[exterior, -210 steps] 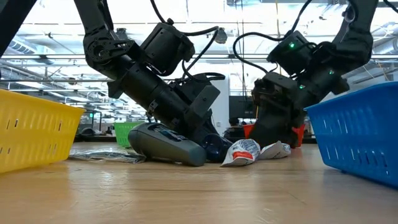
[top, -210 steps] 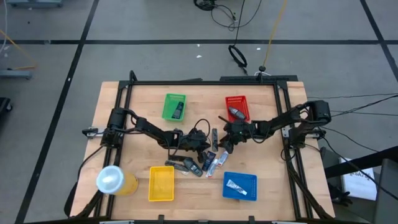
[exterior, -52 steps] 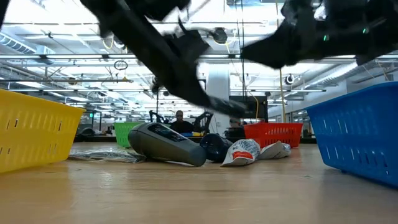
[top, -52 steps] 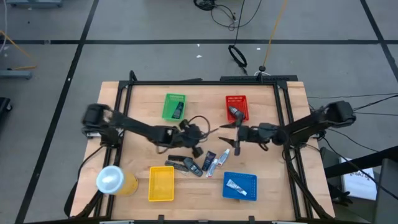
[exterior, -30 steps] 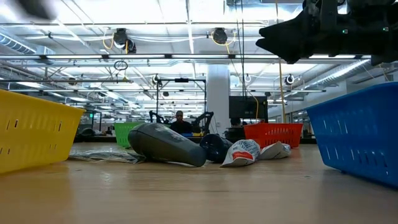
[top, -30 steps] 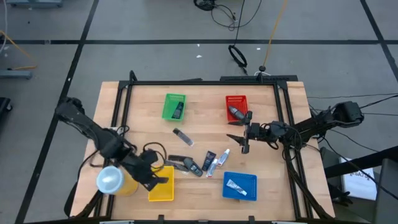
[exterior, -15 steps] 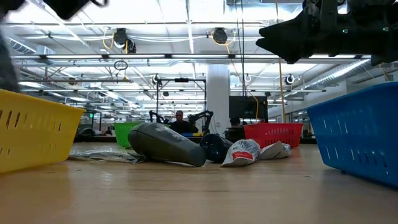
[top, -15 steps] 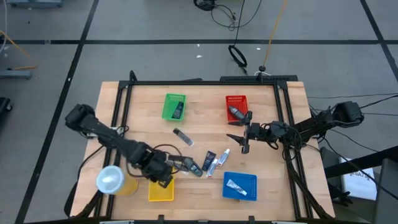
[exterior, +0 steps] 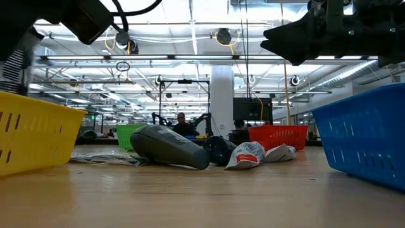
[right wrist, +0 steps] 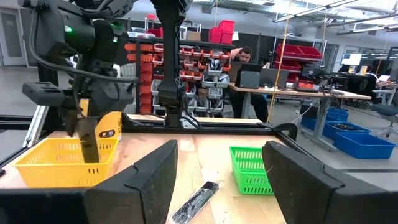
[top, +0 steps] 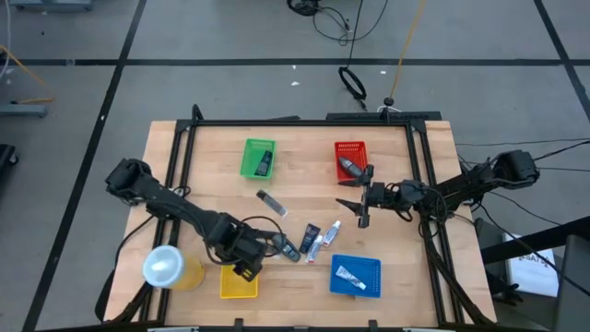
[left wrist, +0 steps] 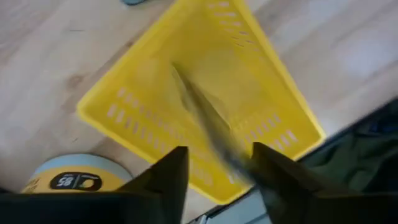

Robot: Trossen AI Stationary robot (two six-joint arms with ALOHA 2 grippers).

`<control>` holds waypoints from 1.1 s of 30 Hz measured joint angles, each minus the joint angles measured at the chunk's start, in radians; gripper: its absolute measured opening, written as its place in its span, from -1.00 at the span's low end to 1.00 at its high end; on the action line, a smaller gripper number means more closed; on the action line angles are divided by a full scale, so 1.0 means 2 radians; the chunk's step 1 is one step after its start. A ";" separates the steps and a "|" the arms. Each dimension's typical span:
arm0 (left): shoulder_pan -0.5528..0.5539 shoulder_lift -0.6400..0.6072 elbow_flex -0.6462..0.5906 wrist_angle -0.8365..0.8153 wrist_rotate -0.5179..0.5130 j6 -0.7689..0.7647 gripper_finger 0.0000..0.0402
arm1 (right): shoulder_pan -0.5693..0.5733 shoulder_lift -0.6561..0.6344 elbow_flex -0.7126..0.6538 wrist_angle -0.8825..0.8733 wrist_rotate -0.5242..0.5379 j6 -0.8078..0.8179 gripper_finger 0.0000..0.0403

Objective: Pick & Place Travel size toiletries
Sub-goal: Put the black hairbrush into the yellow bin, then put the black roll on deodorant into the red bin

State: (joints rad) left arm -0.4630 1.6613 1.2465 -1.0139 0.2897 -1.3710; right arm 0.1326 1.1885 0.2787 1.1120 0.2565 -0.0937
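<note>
Two arms share the table, with a yellow cup (top: 164,267) at the far left. The left arm reaches diagonally down across the wood, its left gripper (top: 244,265) poised nose-down over the yellow basket (top: 228,286). Its jaws stand parted, and a blurred dark oblong piece (left wrist: 208,127) streaks between them above the basket floor; whether it touches either finger cannot be told.

Farther right, a dark piece lies in the green basket (top: 259,145), a lone dark stick (top: 270,201) rests on bare wood, and the main heap of travel size toiletries (top: 309,238) sits mid-table. These look light: the tubes soft and probably slick, the dark pieces stiff, and each is best pinched across its narrow middle.

The right gripper (top: 358,210) hovers beside the red basket (top: 350,146), arm stretched high and level, jaws wide and empty. A white tube (top: 348,275) lies in the blue basket (top: 369,264).
</note>
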 joint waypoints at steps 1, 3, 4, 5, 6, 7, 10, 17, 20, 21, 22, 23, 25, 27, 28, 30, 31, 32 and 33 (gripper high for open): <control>0.001 -0.002 0.000 0.002 0.002 0.009 -0.01 | 0.000 0.000 0.000 -0.001 0.000 0.000 0.12; 0.006 -0.004 0.001 0.002 0.011 0.023 0.13 | 0.000 0.000 0.000 -0.002 0.000 0.000 0.12; 0.008 -0.008 0.002 -0.002 0.013 0.029 0.18 | 0.000 0.000 0.000 -0.002 0.000 0.000 0.12; 0.008 -0.014 0.002 -0.008 0.012 0.035 0.24 | 0.000 0.000 0.000 -0.002 0.000 0.000 0.12; 0.009 -0.020 0.002 -0.013 0.012 0.037 0.28 | 0.000 0.000 0.000 -0.004 0.000 0.000 0.12; 0.008 -0.027 0.002 -0.016 0.011 0.039 0.32 | 0.000 0.000 0.000 -0.005 0.000 0.000 0.12; 0.007 -0.048 0.002 -0.030 0.000 0.038 0.38 | 0.000 0.000 0.000 -0.006 0.000 -0.002 0.12; 0.000 -0.083 0.002 -0.006 -0.201 0.117 0.33 | 0.000 0.000 0.000 -0.009 0.000 -0.002 0.12; -0.011 -0.077 0.002 0.034 -0.308 0.206 0.27 | 0.000 0.000 0.000 -0.012 0.000 -0.002 0.12; -0.012 -0.070 0.002 0.049 -0.326 0.233 0.25 | 0.000 0.000 0.000 -0.014 0.000 -0.002 0.12; -0.010 -0.063 0.002 0.064 -0.342 0.256 0.23 | 0.000 0.000 0.000 -0.017 0.000 -0.002 0.12; -0.008 -0.054 0.002 0.077 -0.356 0.271 0.21 | 0.000 0.000 0.000 -0.018 0.000 -0.003 0.11; 0.006 -0.037 0.002 0.098 -0.388 0.288 0.18 | 0.000 0.000 0.000 -0.020 0.000 -0.007 0.11; 0.019 -0.021 0.002 0.125 -0.415 0.315 0.16 | 0.000 0.000 0.000 -0.025 0.000 -0.011 0.10; 0.026 -0.011 0.002 0.139 -0.425 0.329 0.15 | 0.000 0.000 0.000 -0.026 0.000 -0.011 0.10; 0.043 0.010 0.002 0.166 -0.433 0.352 0.14 | 0.000 0.000 0.000 -0.027 0.000 -0.012 0.10; 0.052 0.019 0.002 0.179 -0.431 0.361 0.14 | 0.000 0.000 0.000 -0.028 0.000 -0.012 0.10; 0.063 0.026 0.002 0.188 -0.423 0.372 0.14 | 0.000 0.000 0.000 -0.029 0.000 -0.012 0.10; 0.075 0.031 0.002 0.192 -0.412 0.383 0.13 | 0.000 0.000 0.000 -0.030 0.000 -0.012 0.10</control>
State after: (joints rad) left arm -0.3137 1.7237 1.2499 -0.6292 -0.5336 -0.6045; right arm 0.1326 1.1889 0.2783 1.0516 0.2565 -0.1169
